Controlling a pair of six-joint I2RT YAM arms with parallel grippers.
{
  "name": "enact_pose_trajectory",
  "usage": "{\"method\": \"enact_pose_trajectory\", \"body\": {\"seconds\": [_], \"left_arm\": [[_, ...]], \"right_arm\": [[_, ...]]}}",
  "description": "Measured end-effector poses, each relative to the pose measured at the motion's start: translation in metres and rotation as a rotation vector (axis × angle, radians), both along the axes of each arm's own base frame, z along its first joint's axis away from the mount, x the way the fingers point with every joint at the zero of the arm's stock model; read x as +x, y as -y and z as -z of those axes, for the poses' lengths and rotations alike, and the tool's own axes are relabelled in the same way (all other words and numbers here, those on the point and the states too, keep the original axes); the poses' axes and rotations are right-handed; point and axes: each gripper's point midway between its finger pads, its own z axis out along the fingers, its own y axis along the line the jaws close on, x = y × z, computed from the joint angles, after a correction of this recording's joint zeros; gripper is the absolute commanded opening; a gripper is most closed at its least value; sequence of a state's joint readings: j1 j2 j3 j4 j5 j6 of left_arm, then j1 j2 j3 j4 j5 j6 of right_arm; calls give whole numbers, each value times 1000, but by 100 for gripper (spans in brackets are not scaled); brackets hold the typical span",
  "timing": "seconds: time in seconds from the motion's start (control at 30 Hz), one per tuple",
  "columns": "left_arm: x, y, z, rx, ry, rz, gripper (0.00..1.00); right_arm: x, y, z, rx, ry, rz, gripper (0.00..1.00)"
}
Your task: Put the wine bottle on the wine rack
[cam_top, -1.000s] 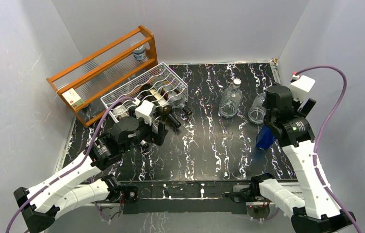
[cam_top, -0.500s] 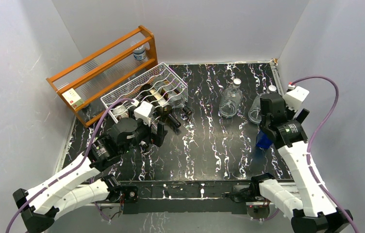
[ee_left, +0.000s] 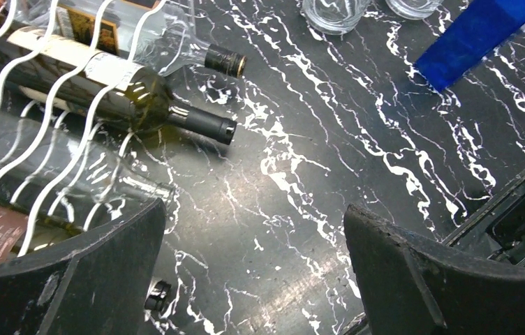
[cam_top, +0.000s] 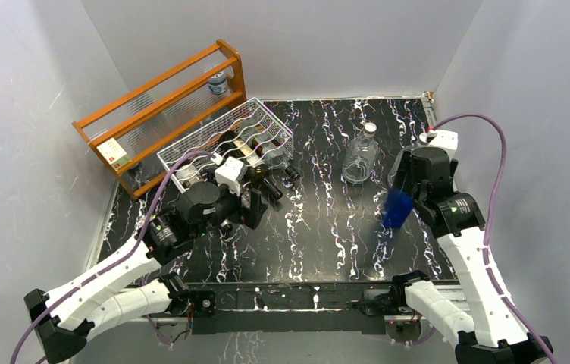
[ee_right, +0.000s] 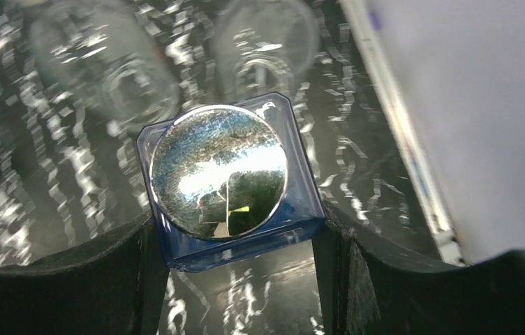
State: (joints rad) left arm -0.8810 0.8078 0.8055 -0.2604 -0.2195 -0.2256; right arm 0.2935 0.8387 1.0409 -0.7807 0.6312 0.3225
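Right wrist: my right gripper (ee_right: 232,237) is clenching blue bottle (ee_right: 218,171), cap twd cam; wine rack (cam_top: 205,130) sitting far-left, by my open left gripper (ee_left: 253,216).

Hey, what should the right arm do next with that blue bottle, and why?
Probably lift the blue bottle clear and carry it left. The right gripper has its fingers against both sides of it, the wine rack sits across the table, and the left gripper hangs open near that rack.
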Motion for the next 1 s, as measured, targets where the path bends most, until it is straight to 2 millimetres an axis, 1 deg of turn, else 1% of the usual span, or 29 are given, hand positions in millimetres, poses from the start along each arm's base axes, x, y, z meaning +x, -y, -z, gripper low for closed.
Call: {"method": "enact_pose_trajectory", "body": {"seconds": [0.1, 0.23, 0.47, 0.53, 0.67, 0.8, 1.0], "left_arm": [[2, 9, 5, -8, -14, 19, 98], [2, 21, 15, -16, -32, 56, 98], [5, 47, 20, -64, 12, 156, 97], [7, 55, 24, -60, 28, 189, 96], [13, 77, 35, -46, 51, 269, 95], [18, 95, 44, -47, 66, 327, 94], [24, 117, 50, -41, 110, 394, 96]], "right_arm": [[2, -30, -1, 83, -19, -164, 43], [-1, -69, -3, 197, -37, -356, 43], [-6, -116, -6, 331, -55, -589, 43], [-6, -124, -9, 360, -51, -626, 43], [-3, -139, -14, 417, -40, -679, 42], [-3, -148, -19, 466, -30, -701, 43], [-4, -157, -30, 551, -13, -695, 43]]}}
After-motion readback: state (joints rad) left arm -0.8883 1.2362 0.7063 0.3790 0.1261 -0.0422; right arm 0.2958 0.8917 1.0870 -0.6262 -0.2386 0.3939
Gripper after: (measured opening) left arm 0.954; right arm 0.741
